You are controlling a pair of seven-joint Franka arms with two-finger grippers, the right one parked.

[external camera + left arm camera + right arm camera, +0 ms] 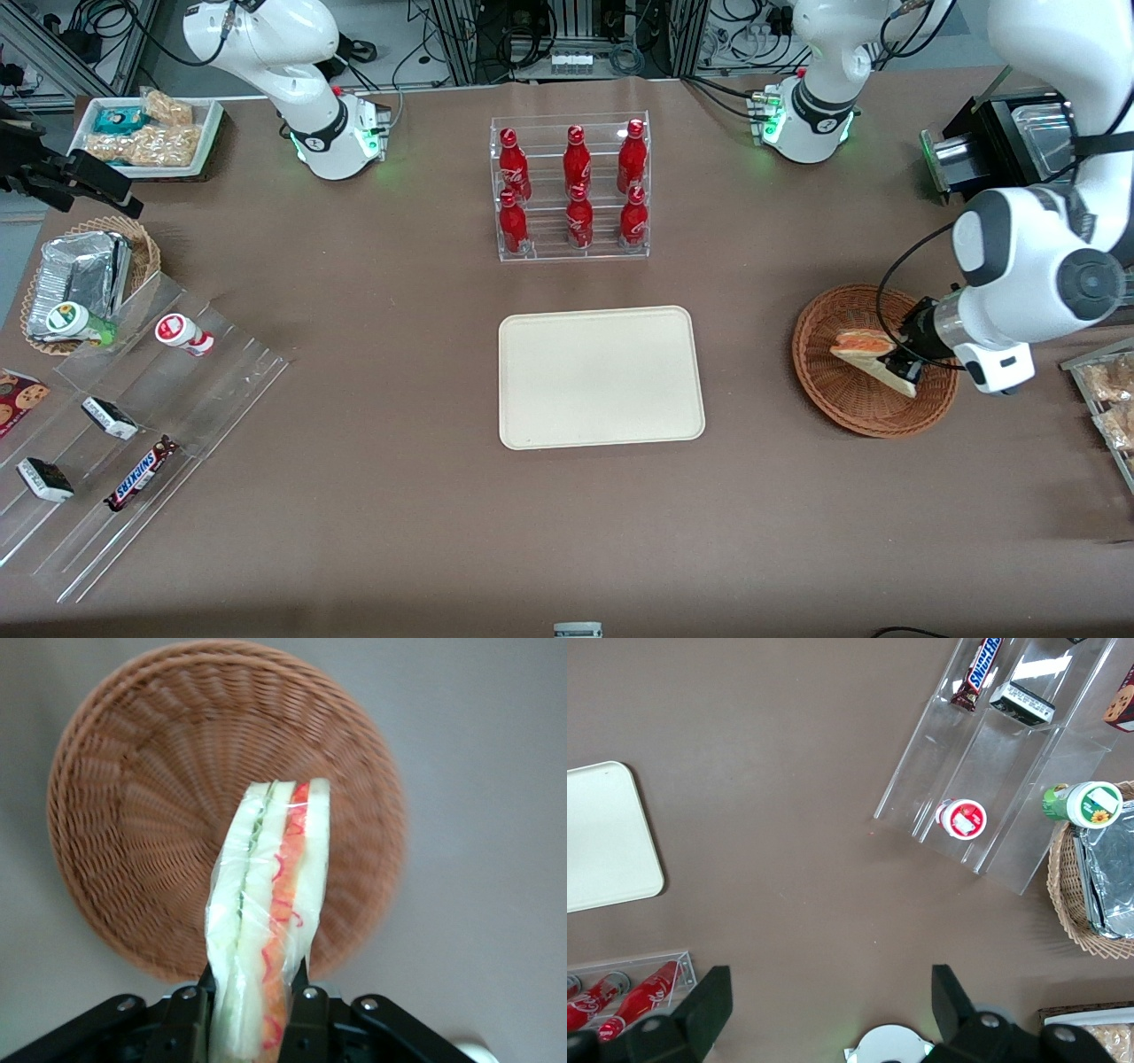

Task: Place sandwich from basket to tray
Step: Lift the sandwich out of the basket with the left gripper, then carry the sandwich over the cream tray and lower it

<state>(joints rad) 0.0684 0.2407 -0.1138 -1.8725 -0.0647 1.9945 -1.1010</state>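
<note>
The sandwich (870,353) is a plastic-wrapped wedge with red, green and cream layers. My left gripper (902,363) is shut on it and holds it just above the reddish-brown wicker basket (842,403), toward the working arm's end of the table. In the left wrist view the sandwich (270,904) stands between the two black fingers (306,1019), with the basket (133,815) below it and nothing else in it. The cream-beige tray (601,377) lies bare in the middle of the table, and its corner shows in the right wrist view (607,842).
A clear rack of red bottles (571,190) stands farther from the front camera than the tray. Clear stepped racks with snacks (133,443), a lighter basket with foil packets (84,275) and a white snack dish (146,133) lie toward the parked arm's end. A snack tray (1107,399) sits beside the basket.
</note>
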